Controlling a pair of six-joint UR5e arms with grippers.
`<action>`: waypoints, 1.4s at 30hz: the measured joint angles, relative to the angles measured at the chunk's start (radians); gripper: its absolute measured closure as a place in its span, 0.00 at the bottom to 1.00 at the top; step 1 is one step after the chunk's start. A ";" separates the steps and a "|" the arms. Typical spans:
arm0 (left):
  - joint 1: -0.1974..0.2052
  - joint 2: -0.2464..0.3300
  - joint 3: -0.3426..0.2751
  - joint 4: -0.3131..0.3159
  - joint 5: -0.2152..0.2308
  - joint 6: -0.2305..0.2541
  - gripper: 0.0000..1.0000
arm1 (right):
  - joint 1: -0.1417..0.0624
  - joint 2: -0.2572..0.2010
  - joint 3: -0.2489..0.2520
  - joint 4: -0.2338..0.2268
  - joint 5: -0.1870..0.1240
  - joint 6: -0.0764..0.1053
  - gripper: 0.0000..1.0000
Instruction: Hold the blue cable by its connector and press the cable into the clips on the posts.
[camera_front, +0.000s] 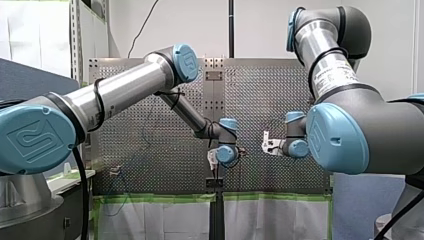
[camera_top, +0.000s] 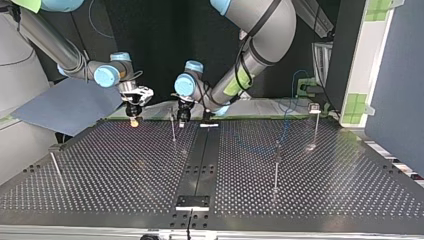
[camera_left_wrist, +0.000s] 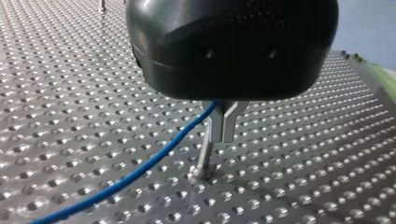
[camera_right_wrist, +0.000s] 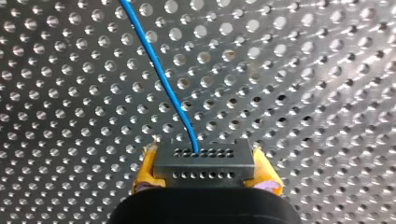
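A: Right gripper (camera_right_wrist: 204, 161)?
B: Clamped on connector (camera_right_wrist: 204, 171) by yellow pads (camera_right_wrist: 144, 170), with blue cable (camera_right_wrist: 159, 70) leading away over table (camera_right_wrist: 303, 70).
A: Left gripper (camera_left_wrist: 223, 128)?
B: Pinched narrow on same blue cable, just above 1 post (camera_left_wrist: 205, 156).

Table (camera_left_wrist: 70, 93): glossy perforated metal | cable (camera_right_wrist: 163, 79): smooth blue plastic | connector (camera_right_wrist: 204, 173) in right gripper (camera_right_wrist: 204, 156): matt grey | pads (camera_right_wrist: 145, 168): matt yellow, ragged edges | left gripper (camera_left_wrist: 224, 137) fingers (camera_left_wrist: 217, 126): satin metal | shell (camera_left_wrist: 233, 46): black plastic, slight sheen

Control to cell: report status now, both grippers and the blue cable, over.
Right gripper shut on connector. Left gripper shut on blue cable, a post just under it. No obstruction seen.
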 joint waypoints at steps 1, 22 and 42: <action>0.002 0.000 0.004 -0.002 0.001 0.000 1.00 | 0.000 0.006 -0.004 0.001 0.000 0.000 1.00; 0.043 0.001 0.018 -0.018 -0.011 0.043 0.44 | -0.008 0.041 -0.060 0.013 0.000 0.005 1.00; 0.019 0.023 0.017 -0.161 -0.081 0.204 0.00 | -0.010 0.041 -0.061 0.036 -0.001 0.002 1.00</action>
